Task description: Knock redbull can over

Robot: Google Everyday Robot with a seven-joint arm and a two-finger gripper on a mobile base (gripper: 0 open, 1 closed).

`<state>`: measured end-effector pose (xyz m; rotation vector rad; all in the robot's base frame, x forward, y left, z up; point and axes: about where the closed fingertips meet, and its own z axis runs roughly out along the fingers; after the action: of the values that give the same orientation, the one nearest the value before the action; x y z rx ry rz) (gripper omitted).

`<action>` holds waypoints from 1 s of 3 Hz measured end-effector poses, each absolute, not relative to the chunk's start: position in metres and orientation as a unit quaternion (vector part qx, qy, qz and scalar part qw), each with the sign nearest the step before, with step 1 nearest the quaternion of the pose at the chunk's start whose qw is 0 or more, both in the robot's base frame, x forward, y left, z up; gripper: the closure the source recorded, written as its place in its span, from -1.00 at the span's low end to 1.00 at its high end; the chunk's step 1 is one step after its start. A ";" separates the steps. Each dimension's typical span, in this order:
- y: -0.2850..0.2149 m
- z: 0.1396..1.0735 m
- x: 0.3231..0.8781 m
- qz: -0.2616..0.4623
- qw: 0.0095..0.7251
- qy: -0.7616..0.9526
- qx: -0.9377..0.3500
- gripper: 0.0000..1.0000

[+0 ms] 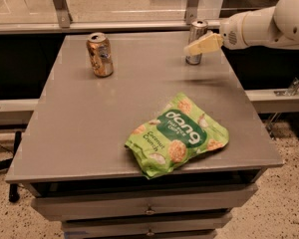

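Redbull can point(197, 30): is standing upright at about 1 o'clock on the bench point(114, 133).
Hand point(203, 44): is reaching in from 3 o'clock, seemingly touching the can; how open, I cannot tell.
Progress: nothing is tipping yet; the push is remaining.

You see the silver redbull can point(196, 40), the pale yellow end effector point(189, 49) in front of it, an orange-gold can point(100, 54), a green bag point(177, 135) with white letters, and a grey desk point(89, 113).
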<state>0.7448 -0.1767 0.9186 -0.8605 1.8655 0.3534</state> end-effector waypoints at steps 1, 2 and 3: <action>-0.165 0.908 0.754 0.193 0.524 0.759 -0.335 -1.00; -0.147 0.903 0.761 0.230 0.540 0.739 -0.331 -0.63; -0.139 0.898 0.761 0.251 0.549 0.725 -0.333 -0.16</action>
<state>0.7609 -0.1393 0.8976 -0.7874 1.7159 0.5940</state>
